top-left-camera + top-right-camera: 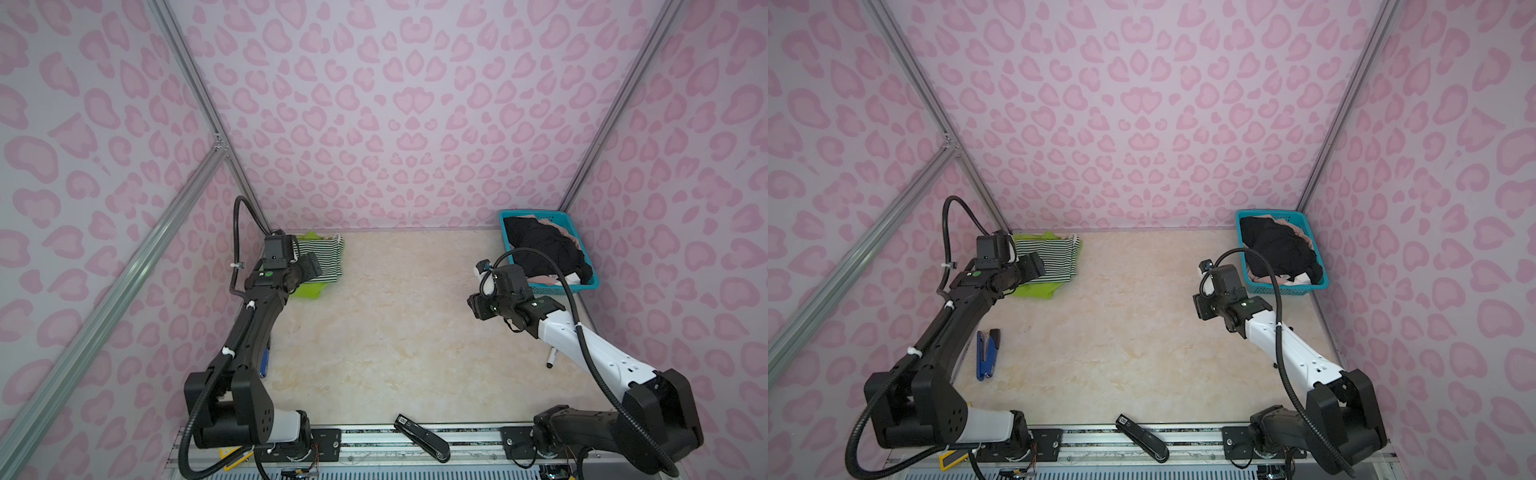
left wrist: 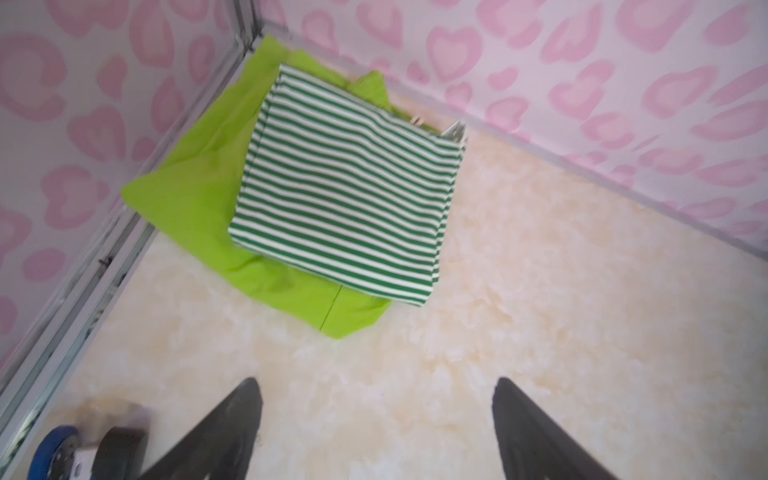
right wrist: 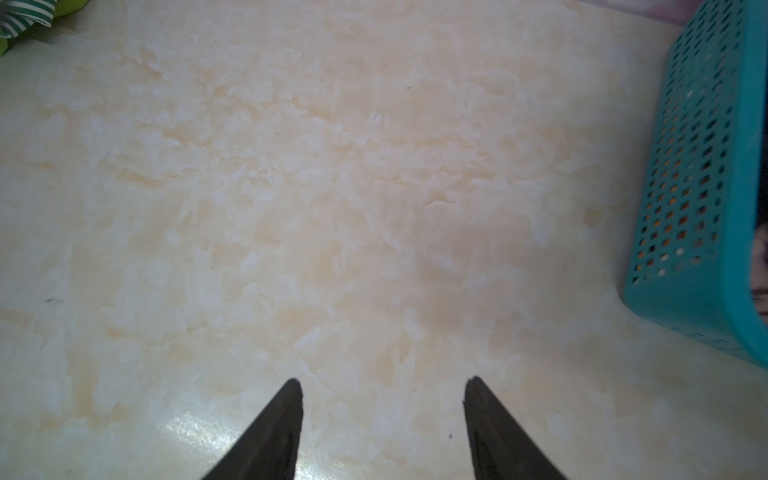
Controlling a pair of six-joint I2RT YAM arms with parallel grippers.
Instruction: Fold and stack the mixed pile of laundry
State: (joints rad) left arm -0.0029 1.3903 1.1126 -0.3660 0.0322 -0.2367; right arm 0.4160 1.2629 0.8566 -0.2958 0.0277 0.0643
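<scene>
A folded green-and-white striped top lies on flat lime-green shorts in the far left corner, seen in both top views. My left gripper hovers just in front of this stack, open and empty. The rest of the mixed laundry pile, black clothes and beige-pink clothes, fills the teal basket at the far right. My right gripper hangs open and empty over bare table, left of the basket.
A blue-handled tool lies by the left arm. A marker pen lies under the right arm. A black stapler-like object rests on the front rail. Pink patterned walls close three sides.
</scene>
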